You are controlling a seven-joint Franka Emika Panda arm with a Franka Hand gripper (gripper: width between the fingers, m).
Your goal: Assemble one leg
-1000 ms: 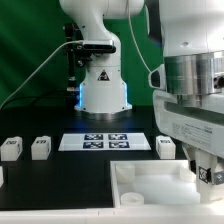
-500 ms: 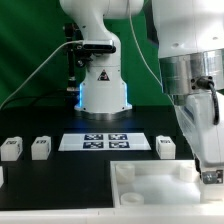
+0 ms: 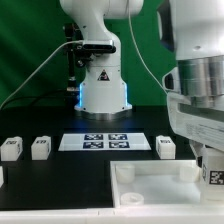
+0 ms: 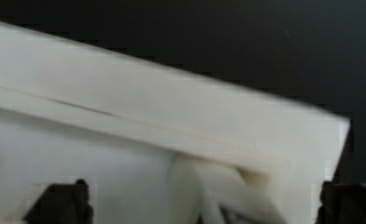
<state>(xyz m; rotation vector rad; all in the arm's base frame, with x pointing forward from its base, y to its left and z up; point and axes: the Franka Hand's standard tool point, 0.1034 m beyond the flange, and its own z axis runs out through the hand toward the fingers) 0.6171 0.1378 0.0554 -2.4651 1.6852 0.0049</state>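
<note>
Three legs, small white tagged blocks, stand on the black table in the exterior view: two at its left (image 3: 10, 149) (image 3: 40, 148) and one right of the marker board (image 3: 166, 147). My gripper (image 3: 211, 166) hangs at the exterior view's right, over the near right corner of the large white panel (image 3: 150, 186). In the wrist view my gripper (image 4: 205, 204) has its dark fingers (image 4: 59, 203) wide apart, with a white tagged leg standing in the panel's corner between them. It holds nothing. A small tagged patch (image 3: 213, 176) shows under the hand; it is part of that leg.
The marker board (image 3: 108, 141) lies flat in front of the robot base (image 3: 103, 92). Another white piece is cut off by the exterior view's left edge (image 3: 2, 175). A green backdrop stands behind the table.
The hand has shifted a little toward the exterior view's right and turned above the panel's corner. The legs and the panel have not moved.
</note>
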